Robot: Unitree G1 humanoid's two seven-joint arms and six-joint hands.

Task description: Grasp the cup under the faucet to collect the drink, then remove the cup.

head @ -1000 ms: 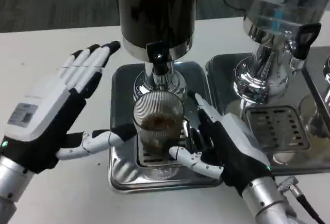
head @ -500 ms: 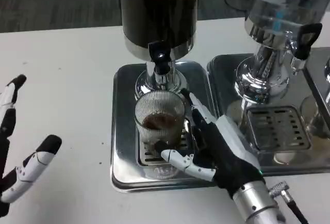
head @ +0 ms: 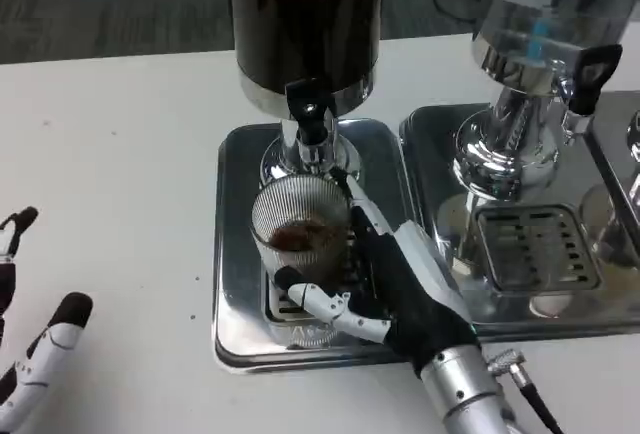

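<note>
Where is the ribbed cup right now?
In the head view the ribbed cup stands centre frame on the drip tray, directly below the dark dispenser's faucet, with the right hand open around its right side.

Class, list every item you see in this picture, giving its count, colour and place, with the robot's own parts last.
Table: one, white, under everything.
Drink dispenser: one, dark tank with black faucet, back centre.
Second dispenser: one, clear and chrome, back right.
Drip tray: one, silver, under the dark dispenser.
Second drip tray: one, silver, at right.
Ribbed glass cup: one, clear with brown drink, on the tray grate below the faucet.
Cable: one, black, bottom right.
Right hand: one, white and black, open around the cup.
Left hand: one, white and black, bottom left edge, holding nothing.
</note>
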